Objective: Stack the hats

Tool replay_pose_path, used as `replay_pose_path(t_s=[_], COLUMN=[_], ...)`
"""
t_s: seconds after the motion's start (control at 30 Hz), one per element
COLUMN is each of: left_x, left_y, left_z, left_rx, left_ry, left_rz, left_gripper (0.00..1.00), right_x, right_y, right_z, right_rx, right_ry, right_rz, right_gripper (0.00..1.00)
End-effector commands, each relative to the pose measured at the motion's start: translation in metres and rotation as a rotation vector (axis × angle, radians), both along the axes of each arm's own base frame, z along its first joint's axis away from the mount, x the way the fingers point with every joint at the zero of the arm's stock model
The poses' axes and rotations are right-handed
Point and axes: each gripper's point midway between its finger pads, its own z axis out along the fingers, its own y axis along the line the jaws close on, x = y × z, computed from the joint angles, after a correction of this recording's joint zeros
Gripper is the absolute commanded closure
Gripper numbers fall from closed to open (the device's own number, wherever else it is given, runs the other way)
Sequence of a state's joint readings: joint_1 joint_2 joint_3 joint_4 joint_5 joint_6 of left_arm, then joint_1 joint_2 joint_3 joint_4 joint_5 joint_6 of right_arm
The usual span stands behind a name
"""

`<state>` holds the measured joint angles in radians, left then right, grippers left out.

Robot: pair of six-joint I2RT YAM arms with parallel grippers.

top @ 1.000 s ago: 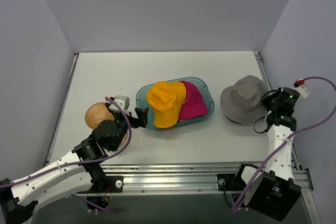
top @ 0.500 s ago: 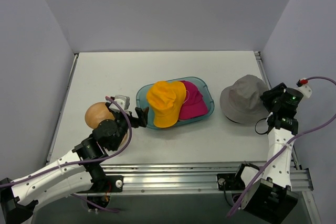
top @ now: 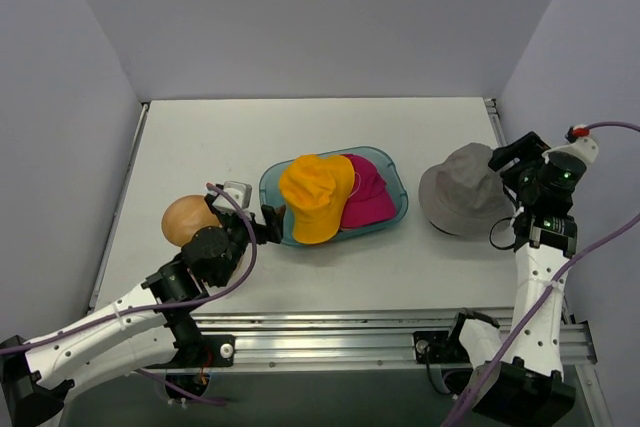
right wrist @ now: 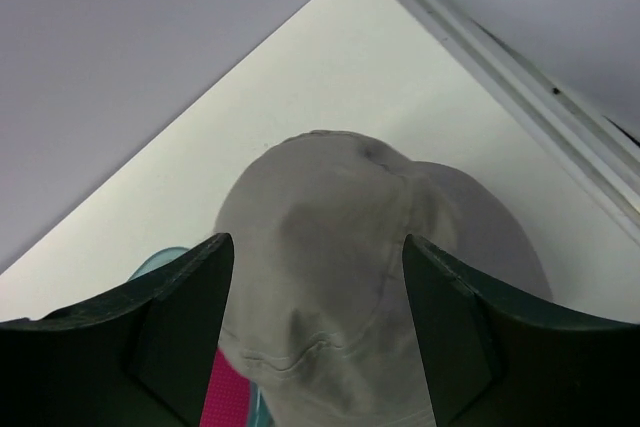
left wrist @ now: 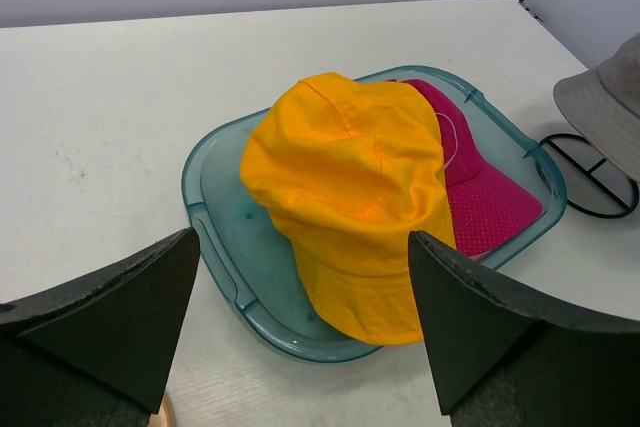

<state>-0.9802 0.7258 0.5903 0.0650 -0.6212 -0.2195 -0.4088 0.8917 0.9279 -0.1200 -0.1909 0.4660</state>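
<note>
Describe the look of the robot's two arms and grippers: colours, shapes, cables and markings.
Both the left arm and right arm have white links, black joints and a trailing purple cable. The left gripper and right gripper have broad, dark, wedge-shaped fingers. A green light glows on the right wrist.

Grey hat, orange hat, magenta hat, teal tray.
</note>
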Motion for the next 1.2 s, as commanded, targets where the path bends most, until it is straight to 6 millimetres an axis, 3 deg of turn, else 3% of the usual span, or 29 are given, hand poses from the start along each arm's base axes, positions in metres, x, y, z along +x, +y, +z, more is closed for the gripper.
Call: replay_pose_path(t_s=[0.0, 0.17, 0.33, 0.57, 0.67, 0.77, 0.87, 1.03, 1.07, 1.17], left_x=[0.002, 0.004, 0.004, 0.004, 0.003, 0.002, 0.002, 0.002, 0.002, 0.002], left_y=[-0.004, -0.004, -0.002, -0.005, -0.004, -0.003, -0.002, -0.002, -0.002, -0.002], left_z=[0.026, 0.023, 0.023, 0.024, 0.026, 0.027, 0.027, 0.027, 0.026, 0.026], left_rx=[-0.054, -0.042, -0.038, -0.035, -0.042, -0.047, -0.048, -0.049, -0.048, -0.048], left_ry=[-0.051, -0.047, -0.048, -0.048, -0.052, -0.055, -0.056, -0.056, -0.055, -0.055], left_rz=[-0.005, 0.006, 0.013, -0.002, -0.002, -0.002, -0.002, 0.001, 0.001, -0.001], left_gripper=[0.06, 0.06, 0.06, 0.06, 0.06, 0.06, 0.06, 0.06, 0.06, 0.06], right_x=[0.013, 0.019, 0.005, -0.01, -0.016, -0.016, -0.013, -0.014, -0.017, -0.019], right_y=[0.021, 0.057, 0.072, 0.115, 0.123, 0.13, 0.126, 0.118, 0.116, 0.113], right_z=[0.042, 0.059, 0.051, 0.042, 0.038, 0.017, -0.013, -0.046, -0.061, -0.077], right_rx=[-0.071, -0.122, -0.113, -0.072, -0.065, -0.066, -0.085, -0.063, -0.062, -0.057], right_ry=[-0.081, -0.059, -0.047, -0.1, -0.142, -0.071, 0.021, 0.081, 0.108, 0.132], right_rz=[0.083, 0.167, 0.217, 0.397, 0.4, 0.395, 0.355, 0.299, 0.286, 0.27], right_gripper=[0.36, 0.4, 0.45, 0.54, 0.55, 0.57, 0.57, 0.58, 0.58, 0.58])
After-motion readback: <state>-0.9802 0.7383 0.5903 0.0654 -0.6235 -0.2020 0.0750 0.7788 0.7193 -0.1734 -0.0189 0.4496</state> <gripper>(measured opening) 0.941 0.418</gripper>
